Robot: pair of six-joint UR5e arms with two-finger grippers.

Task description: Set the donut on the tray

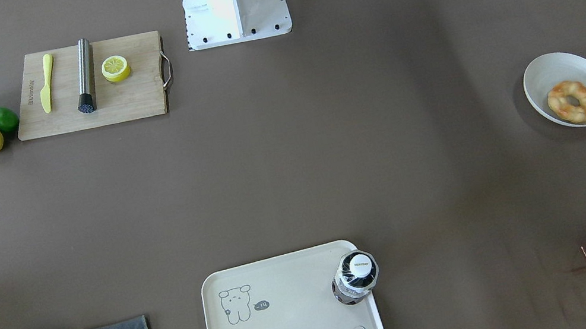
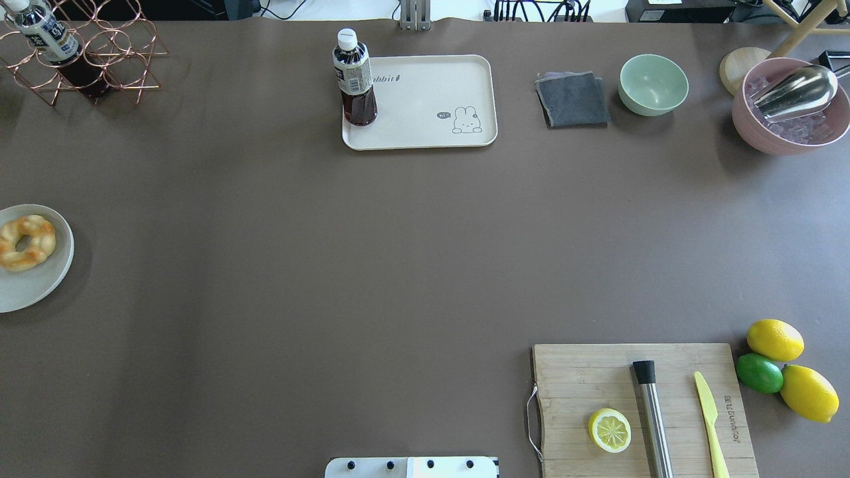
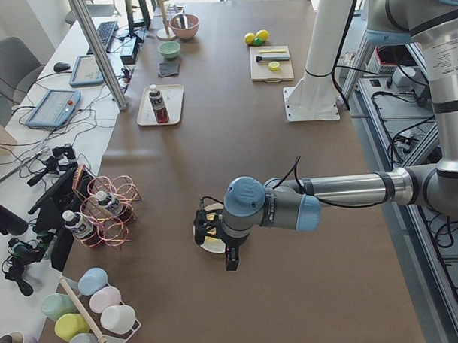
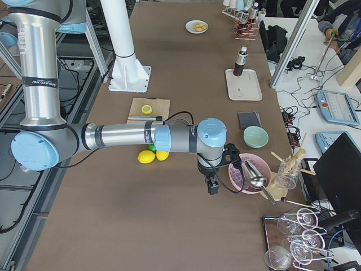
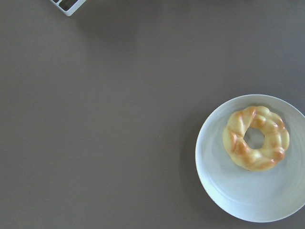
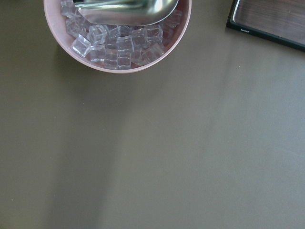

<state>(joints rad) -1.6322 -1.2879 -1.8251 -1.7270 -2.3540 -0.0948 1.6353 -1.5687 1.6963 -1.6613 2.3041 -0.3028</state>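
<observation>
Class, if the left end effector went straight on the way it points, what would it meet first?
The left end effector points down; likely the bare table beside the bowl holding the donut, though depth is unclear.

Wooden cutting board (image 2: pixel 571 385) with a metal handle, bearing a cut yellow lemon half (image 2: pixel 609 430), a brushed-steel cylindrical muddler (image 2: pixel 654 418) and a yellow plastic knife (image 2: pixel 709 421). Beside it, two whole yellow lemons (image 2: pixel 775 340) flank a green lime (image 2: pixel 759 373). Along the far edge: folded grey cloth (image 2: pixel 572 99), mint-green round bowl (image 2: pixel 653 84), pink bowl (image 2: pixel 764 138) of clear ice cubes (image 2: pixel 807 129) with a metal scoop (image 2: pixel 797 91). Upright dark-drink bottle (image 2: pixel 355 79), white-capped. Copper wire rack (image 2: pixel 99 56) (a second bottle lies in it). White round bowl (image 2: pixel 30 289) at the table's left end.
</observation>
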